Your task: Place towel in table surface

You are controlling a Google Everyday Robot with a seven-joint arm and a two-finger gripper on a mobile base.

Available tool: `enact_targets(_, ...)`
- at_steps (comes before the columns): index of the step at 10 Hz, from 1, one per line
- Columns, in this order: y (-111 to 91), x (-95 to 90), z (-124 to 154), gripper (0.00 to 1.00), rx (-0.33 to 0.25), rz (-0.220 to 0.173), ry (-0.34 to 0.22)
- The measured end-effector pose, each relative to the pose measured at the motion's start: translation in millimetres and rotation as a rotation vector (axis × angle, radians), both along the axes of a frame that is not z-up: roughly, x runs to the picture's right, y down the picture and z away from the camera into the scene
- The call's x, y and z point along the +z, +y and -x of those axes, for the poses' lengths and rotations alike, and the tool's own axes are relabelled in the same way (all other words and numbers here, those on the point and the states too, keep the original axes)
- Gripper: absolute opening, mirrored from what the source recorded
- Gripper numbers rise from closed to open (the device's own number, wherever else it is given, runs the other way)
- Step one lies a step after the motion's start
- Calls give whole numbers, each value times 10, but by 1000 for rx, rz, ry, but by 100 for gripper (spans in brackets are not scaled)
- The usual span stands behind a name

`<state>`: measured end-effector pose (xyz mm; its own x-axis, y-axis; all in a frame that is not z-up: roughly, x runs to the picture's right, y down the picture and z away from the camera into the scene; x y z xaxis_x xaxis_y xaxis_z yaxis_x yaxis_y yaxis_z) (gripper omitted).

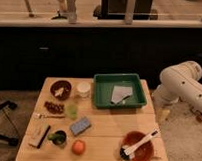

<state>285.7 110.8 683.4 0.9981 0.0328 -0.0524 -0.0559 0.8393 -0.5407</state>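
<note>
A grey towel (120, 94) lies crumpled inside the green tray (101, 97) at the back right of the wooden table (108, 130). The white robot arm (182, 83) stands to the right of the table, level with the tray. Its elbow is bent and its links run off the right edge of the view. My gripper is in view at the table's right edge, with its fingers open and nothing in them.
On the table are a brown bowl (60, 88), a white cup (83, 89), a green cup (72, 110), a blue sponge (80, 126), an orange (78, 147), a dark cup (58, 138) and an orange bowl holding a white utensil (138, 146). A dark counter runs behind.
</note>
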Motion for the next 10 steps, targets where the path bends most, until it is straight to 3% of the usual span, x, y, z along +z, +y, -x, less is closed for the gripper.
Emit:
enact_targets(3, -2, 4, 14, 80, -4, 0, -7)
enact_targets(6, -62, 96, 346, 80, -57, 4, -74)
enact_targets(10, -89, 226, 487, 80, -84, -6, -112)
